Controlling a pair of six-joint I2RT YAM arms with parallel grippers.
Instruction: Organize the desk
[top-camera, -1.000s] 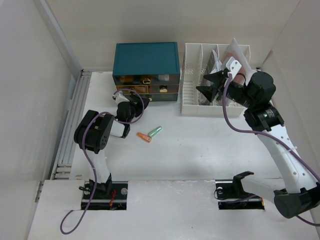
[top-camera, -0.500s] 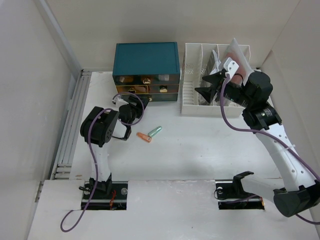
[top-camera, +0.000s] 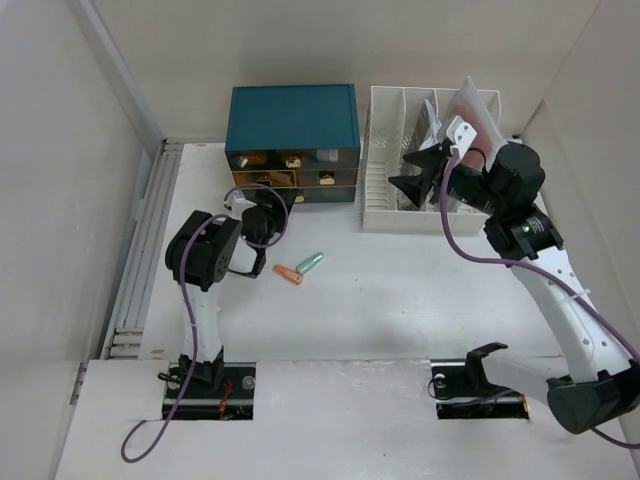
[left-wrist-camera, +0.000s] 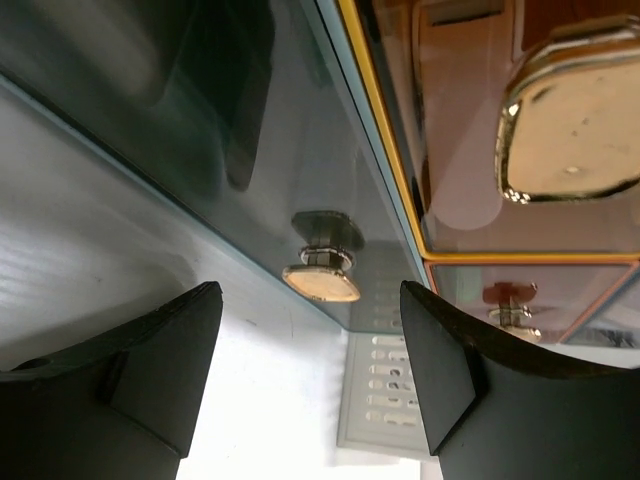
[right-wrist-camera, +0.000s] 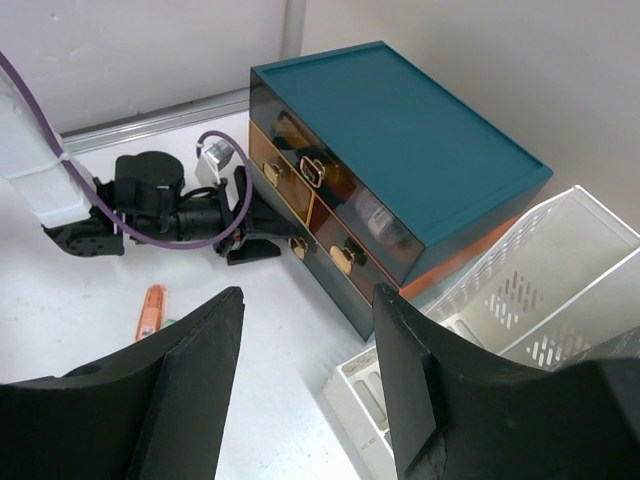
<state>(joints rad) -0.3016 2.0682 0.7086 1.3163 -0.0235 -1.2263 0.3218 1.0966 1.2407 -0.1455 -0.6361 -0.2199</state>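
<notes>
The desk (top-camera: 400, 290) is a white tabletop with a teal drawer cabinet (top-camera: 292, 120) at its back. My left gripper (top-camera: 262, 207) sits low at the cabinet's bottom drawer. In the left wrist view it (left-wrist-camera: 310, 312) is open, and the drawer's gold knob (left-wrist-camera: 322, 283) lies just ahead between the fingertips, untouched. My right gripper (top-camera: 402, 172) hangs open and empty above the front of the white file rack (top-camera: 385, 160). From the right wrist view (right-wrist-camera: 308, 300) it looks down on the cabinet (right-wrist-camera: 400, 150).
An orange marker (top-camera: 288, 274) and a green marker (top-camera: 311, 263) lie on the desk in front of the cabinet. The rack holds papers and a pinkish folder (top-camera: 465, 105). A ribbed rail (top-camera: 150, 250) runs along the desk's left edge.
The left arm's elbow has swung right and its gripper has edged closer to the cabinet's bottom drawer. The right gripper has barely moved.
</notes>
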